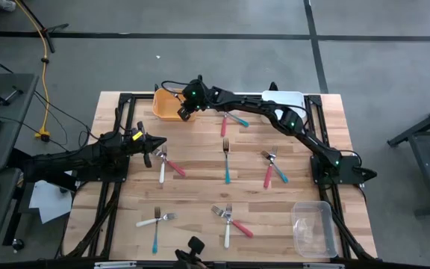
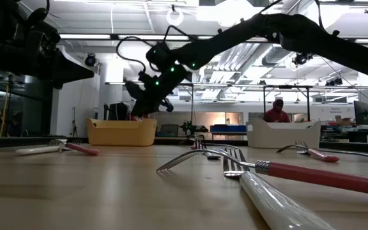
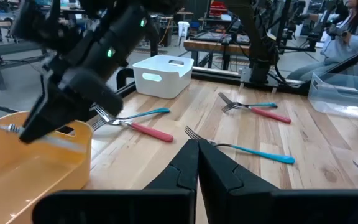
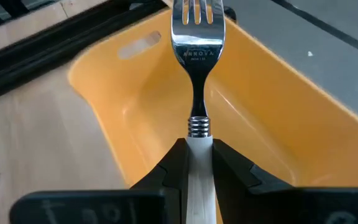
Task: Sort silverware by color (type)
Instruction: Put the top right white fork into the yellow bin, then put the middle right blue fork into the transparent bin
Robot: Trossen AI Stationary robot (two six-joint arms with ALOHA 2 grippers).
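My right gripper (image 1: pixel 183 112) reaches to the far left of the table and is shut on a white-handled fork (image 4: pixel 196 43) above the open yellow bin (image 1: pixel 166 104). In the left wrist view the fork's head (image 3: pixel 8 129) sticks out past the gripper, over the bin's inside (image 3: pixel 30 168). My left gripper (image 1: pixel 159 143) waits shut and level at the table's left side, touching nothing. Several other forks with white, red and teal handles lie flat on the wood, among them a teal one (image 1: pixel 226 161) and a red-teal pair (image 1: pixel 273 168). My right gripper pinches the fork's white handle (image 4: pixel 199 149) between its two fingers, just behind the ribbed metal collar. The fork lies along the fingers, its tines pointing ahead past the fingertips. The fingers slant down from the table's right. The fork is lifted clear over the bin's opening.
A white bin (image 1: pixel 286 99) stands at the far edge to the right of the yellow one. A clear plastic container (image 1: pixel 312 228) sits at the near right corner. Black frame rails run along the table's left and right sides. People sit in the room beyond the table.
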